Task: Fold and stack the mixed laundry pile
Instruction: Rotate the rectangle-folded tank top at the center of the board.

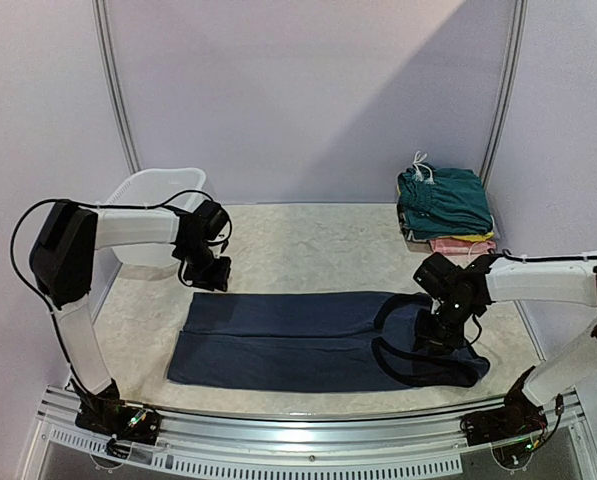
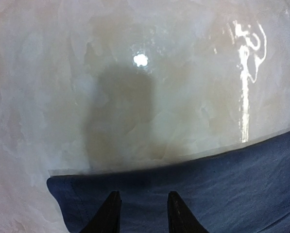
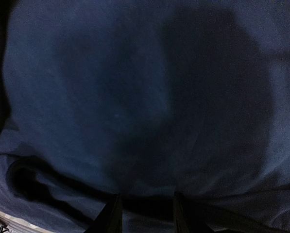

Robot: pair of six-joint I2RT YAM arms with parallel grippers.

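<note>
White tub (image 1: pixel 146 190): contents unseen; navy garment (image 1: pixel 288 340) flat outside.

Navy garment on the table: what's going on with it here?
Two arms are working on a navy garment spread flat along the near side of the table. The left gripper is at its far left corner and the right gripper is over its right end. Both have their fingers apart with no cloth between them. A folded stack with teal shorts on top sits at the back right, and a white tub stands at the back left.
</note>
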